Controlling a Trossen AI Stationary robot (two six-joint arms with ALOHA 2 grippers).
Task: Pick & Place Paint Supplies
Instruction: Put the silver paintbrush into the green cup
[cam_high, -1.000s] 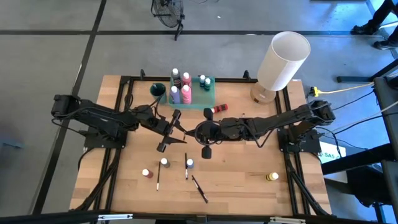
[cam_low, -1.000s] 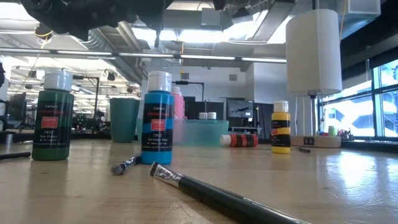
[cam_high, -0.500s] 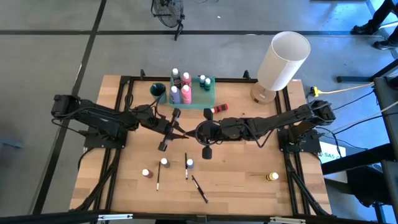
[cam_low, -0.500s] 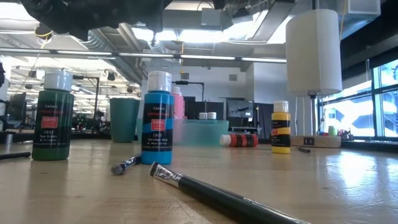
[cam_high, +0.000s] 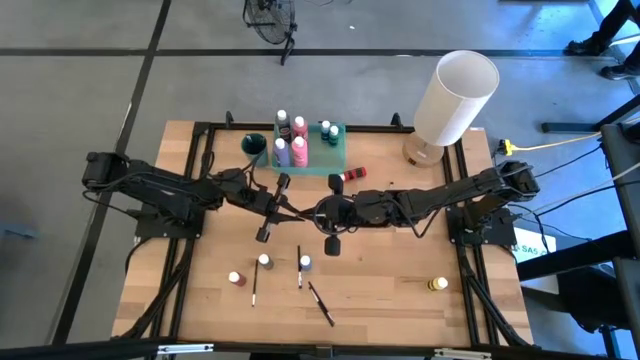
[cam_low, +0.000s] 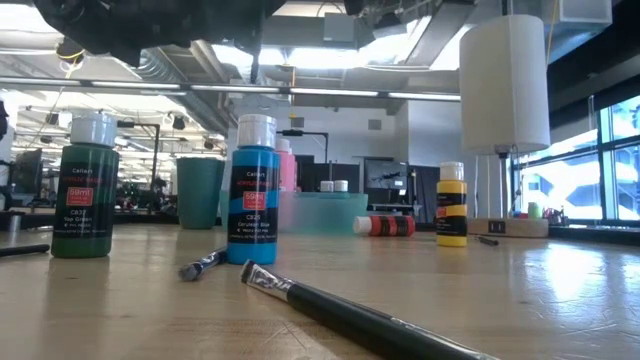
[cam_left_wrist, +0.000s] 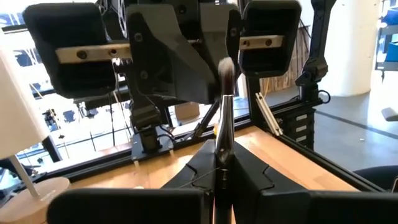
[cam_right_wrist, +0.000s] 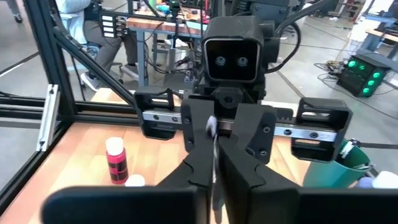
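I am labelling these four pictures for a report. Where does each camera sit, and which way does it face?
High view: above the table, looking straight down; both arms show, the left gripper and right gripper meeting mid-table.
Low view: at table-top height, looking level across; the blue paint bottle stands near, and the arms are dark shapes overhead.
Left wrist view: on the left arm, facing the right gripper; its own fingers hold a paintbrush.
Right wrist view: on the right arm, facing the left gripper.
Shared: both wrist views show that paintbrush.
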